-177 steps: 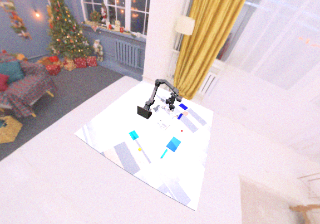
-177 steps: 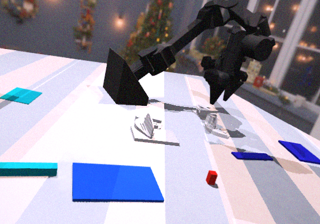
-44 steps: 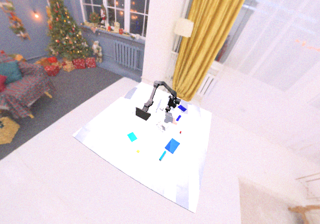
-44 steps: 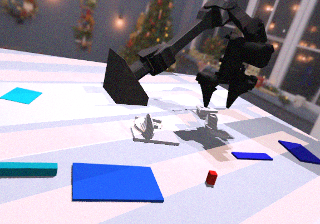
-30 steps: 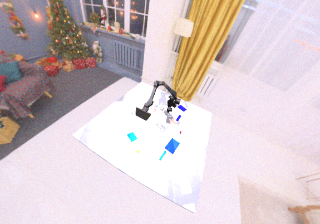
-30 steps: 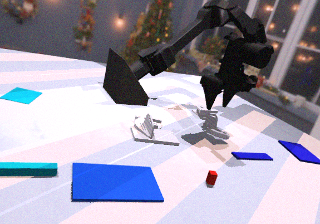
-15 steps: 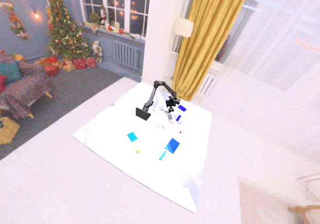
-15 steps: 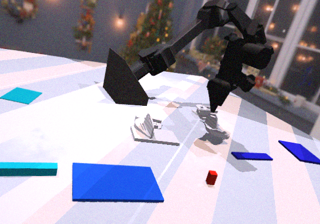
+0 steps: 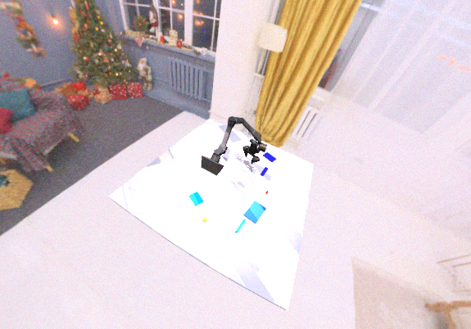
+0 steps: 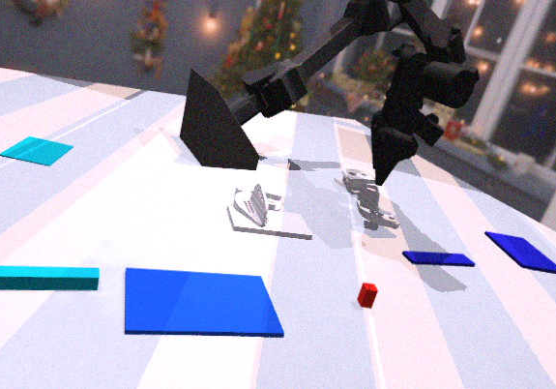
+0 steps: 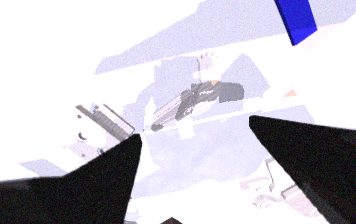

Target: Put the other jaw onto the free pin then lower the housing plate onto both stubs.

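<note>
My gripper [image 9: 251, 159] [image 10: 380, 179] [image 11: 195, 129] is open and empty. It points down above the loose pale jaw [image 10: 369, 200] [image 11: 172, 107], which lies on the table and shows between and beyond the fingertips in the wrist view. The white base [image 10: 301, 234] stands left of the gripper in the exterior view, with the mounted jaw [image 10: 249, 205] and its ridged teeth on it. I cannot make out the free pin. The pale housing plate [image 10: 358, 176] [image 11: 82, 142] lies on the table, behind the loose jaw in the exterior view.
A blue plate [image 9: 255, 212] [image 10: 199, 305], a cyan bar [image 9: 240, 226] [image 10: 37, 278] and a red block [image 10: 367, 295] lie in front. A navy bar [image 10: 438, 258] and navy plate [image 10: 523, 253] lie right. A cyan plate [image 10: 37, 151] lies far left. A yellow block [image 9: 205, 220] shows in the top view.
</note>
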`<state>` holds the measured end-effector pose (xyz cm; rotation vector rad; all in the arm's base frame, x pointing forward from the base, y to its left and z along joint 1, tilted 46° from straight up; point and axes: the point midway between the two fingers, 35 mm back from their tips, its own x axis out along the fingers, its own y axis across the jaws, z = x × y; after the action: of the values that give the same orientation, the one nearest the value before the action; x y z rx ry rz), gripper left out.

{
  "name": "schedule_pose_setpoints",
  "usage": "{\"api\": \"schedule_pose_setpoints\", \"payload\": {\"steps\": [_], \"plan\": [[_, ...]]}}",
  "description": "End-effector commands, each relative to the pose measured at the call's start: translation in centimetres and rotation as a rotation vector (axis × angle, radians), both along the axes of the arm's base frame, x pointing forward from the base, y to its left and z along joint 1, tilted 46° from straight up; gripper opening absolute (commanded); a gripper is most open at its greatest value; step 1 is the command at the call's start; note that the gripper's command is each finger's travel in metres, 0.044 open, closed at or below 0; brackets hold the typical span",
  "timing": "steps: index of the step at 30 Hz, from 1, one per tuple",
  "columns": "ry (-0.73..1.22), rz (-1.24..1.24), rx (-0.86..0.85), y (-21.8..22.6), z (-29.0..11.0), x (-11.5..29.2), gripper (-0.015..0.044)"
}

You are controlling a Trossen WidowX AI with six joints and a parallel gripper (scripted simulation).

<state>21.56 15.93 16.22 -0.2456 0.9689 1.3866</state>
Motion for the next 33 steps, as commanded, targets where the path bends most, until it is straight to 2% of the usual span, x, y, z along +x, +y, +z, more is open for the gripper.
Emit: {"api": "schedule_pose_setpoints", "payload": {"steps": [1, 33], "plan": [[-0.052, 0.05, 0.008, 0.02, -0.06, -0.01, 0.044], [-0.522, 0.509, 0.084, 0.32, -0.34, -0.07, 0.044]]}}
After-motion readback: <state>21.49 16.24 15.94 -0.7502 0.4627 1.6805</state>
